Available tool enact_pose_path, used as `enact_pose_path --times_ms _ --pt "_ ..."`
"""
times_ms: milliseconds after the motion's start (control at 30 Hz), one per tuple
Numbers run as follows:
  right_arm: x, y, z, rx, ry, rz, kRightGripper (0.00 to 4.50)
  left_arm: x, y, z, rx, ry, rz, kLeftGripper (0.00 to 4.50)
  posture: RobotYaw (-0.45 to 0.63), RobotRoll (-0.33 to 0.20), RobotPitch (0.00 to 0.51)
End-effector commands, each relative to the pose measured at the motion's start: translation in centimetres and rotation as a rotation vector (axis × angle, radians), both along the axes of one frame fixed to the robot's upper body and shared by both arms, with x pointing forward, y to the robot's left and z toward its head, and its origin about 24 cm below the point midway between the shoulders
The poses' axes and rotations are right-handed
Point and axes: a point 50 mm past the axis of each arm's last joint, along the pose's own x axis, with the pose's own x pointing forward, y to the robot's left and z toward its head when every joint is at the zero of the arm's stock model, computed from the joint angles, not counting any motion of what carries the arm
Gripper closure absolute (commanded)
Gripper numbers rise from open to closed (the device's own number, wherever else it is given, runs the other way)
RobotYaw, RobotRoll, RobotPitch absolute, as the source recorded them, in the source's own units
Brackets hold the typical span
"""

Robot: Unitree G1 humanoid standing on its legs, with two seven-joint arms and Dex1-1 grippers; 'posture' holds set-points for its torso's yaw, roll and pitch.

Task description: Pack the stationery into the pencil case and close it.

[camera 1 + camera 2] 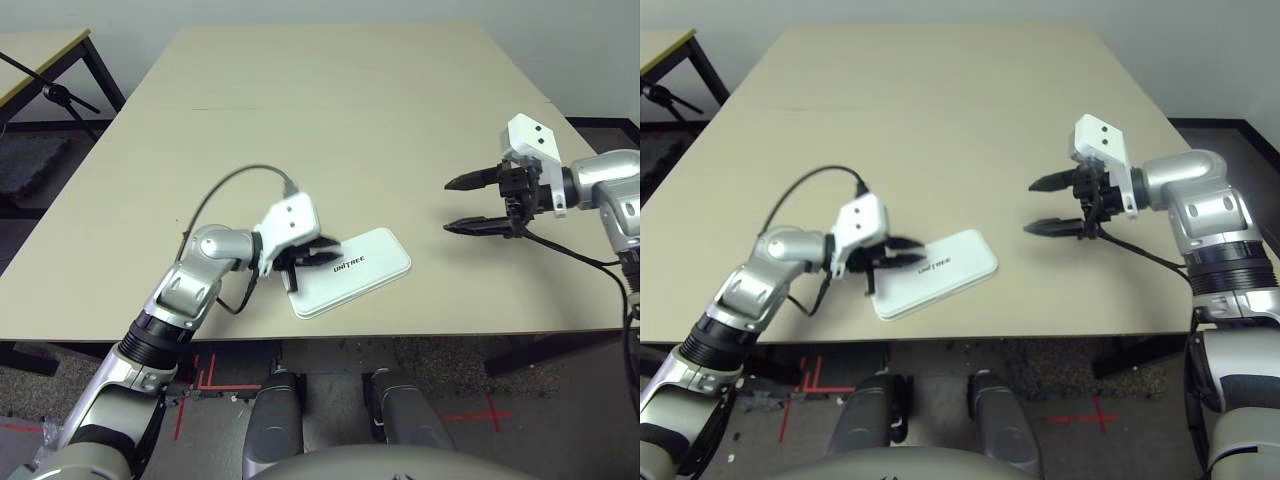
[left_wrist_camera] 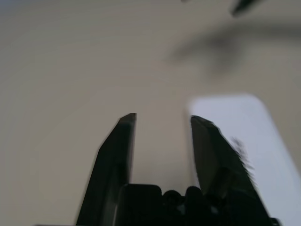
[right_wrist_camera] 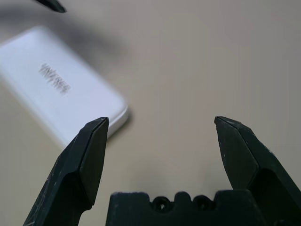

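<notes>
Pencil case (image 1: 352, 270) packing is seen with the lid down: the flat white case lies closed on the beige table (image 1: 330, 110), near the table's front edge, its dark lettering facing up. The left gripper (image 1: 322, 250) is held at the case's left end, its two black fingers parted with a clear gap between them and nothing gripped; in the left wrist view one finger (image 2: 216, 155) is seen over the white lid and the other over bare table beside it. The fingers do not touch the lid. A grey cable is looped from the left wrist over the table. The right gripper (image 1: 478, 204) is held well apart from the case, to its right and above the table, its jaws spread wide and empty, pointed toward the case. A black stand is seen beyond the table's far left corner.
</notes>
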Motion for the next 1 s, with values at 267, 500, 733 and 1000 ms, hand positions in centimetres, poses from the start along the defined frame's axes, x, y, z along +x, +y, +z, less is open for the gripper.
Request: enact_pose_path --times_ms 267,500,733,1000 --pt "3.6 -3.5 -1.4 0.425 -0.188 -0.719 0.00 3.3 10.8 0.6 -0.347 -0.134 0.770 0.04 0.04 0.000 0.097" --pt "3.2 -7.2 -3.9 0.439 -0.256 -1.140 0.00 3.2 14.2 -1.6 -0.395 -0.152 1.035 0.04 0.03 0.000 0.108" --pt "2.2 -9.3 -4.9 0.416 -0.287 -1.313 0.00 3.0 15.2 -2.9 -0.386 -0.161 1.118 0.04 0.02 0.000 0.118" --pt "2.0 -9.1 -5.8 0.408 -0.269 -1.299 0.00 3.0 14.5 -3.5 -0.374 -0.155 1.110 0.04 -0.01 0.000 0.152"
